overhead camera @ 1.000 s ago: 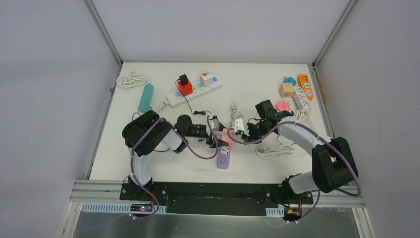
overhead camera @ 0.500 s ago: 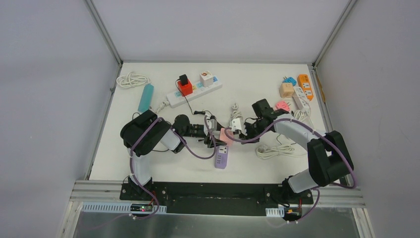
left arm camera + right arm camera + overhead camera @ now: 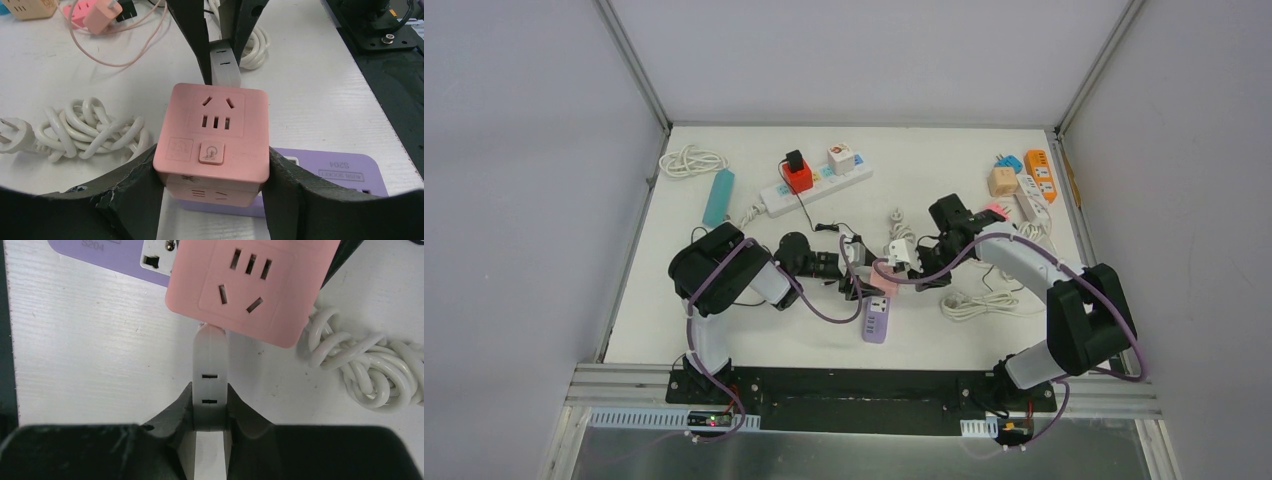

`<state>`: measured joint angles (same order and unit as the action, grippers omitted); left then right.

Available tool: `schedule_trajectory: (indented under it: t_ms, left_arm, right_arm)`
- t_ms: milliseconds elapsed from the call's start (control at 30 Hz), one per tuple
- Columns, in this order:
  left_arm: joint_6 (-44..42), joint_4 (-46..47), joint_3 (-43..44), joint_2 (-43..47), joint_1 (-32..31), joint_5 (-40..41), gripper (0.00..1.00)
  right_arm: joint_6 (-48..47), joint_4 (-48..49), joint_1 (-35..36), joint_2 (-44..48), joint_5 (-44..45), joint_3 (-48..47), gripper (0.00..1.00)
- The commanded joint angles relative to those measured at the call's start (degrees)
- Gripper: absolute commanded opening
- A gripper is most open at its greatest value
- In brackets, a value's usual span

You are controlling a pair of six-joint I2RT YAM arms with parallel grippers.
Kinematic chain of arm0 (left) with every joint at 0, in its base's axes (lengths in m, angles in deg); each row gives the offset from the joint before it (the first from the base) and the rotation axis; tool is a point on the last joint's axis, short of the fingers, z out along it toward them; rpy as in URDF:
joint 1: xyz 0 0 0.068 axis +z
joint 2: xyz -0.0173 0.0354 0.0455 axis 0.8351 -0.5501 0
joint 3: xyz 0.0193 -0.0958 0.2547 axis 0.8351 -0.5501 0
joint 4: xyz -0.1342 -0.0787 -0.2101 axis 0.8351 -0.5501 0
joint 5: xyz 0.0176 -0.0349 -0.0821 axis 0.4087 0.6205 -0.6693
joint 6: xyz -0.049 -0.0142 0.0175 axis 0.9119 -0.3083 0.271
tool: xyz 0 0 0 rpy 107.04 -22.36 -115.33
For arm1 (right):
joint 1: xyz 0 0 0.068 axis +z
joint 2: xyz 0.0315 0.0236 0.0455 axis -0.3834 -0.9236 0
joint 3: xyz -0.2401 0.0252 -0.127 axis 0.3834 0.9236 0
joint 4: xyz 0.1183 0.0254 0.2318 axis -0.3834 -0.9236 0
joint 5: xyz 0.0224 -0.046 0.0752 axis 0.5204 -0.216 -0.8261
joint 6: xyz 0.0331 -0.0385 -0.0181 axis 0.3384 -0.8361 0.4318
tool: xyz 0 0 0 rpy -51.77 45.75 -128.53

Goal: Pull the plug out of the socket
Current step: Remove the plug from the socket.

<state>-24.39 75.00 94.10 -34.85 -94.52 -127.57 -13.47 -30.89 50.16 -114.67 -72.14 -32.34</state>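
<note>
Left wrist: one pink socket [image 3: 210, 135] tight between left jaws, one white plug [image 3: 223, 64] tight between right jaws.

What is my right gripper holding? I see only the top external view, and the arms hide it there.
Observer: The right wrist view shows the right gripper shut on a white plug.
Operator: Is it out yet?
Observer: Not visibly; its tip touches the pink socket cube and no gap shows.
Operator: And the left side?
Observer: The left wrist view shows the left gripper clamping that cube on two opposite sides.
</note>
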Motion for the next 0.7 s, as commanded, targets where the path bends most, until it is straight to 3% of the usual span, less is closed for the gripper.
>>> schedule_trajectory:
  t_ms: [0, 100, 367, 667]
  left_arm:
    - [-2.7, 0.9, -0.8, 0.9, 0.5, -0.2, 0.0]
    - [-3.1, 1.0, -1.2, 1.4, 0.6, 0.2, 0.0]
    - [-3.5, 1.0, -1.3, 1.3, 0.6, 0.2, 0.0]
    - [-3.3, 0.9, -1.0, 1.1, 0.6, 0.2, 0.0]
  right_arm:
    - [-1.5, 5.1, -0.4, 1.3, 0.1, 4.8, 0.0]
    - [-1.8, 9.5, -0.8, -0.3, 2.5, 7.7, 0.0]
    - [-4.2, 9.2, -0.4, -3.4, 1.3, 8.1, 0.0]
    - [-8.1, -7.1, -3.1, -0.6, -1.6, -1.1, 0.0]
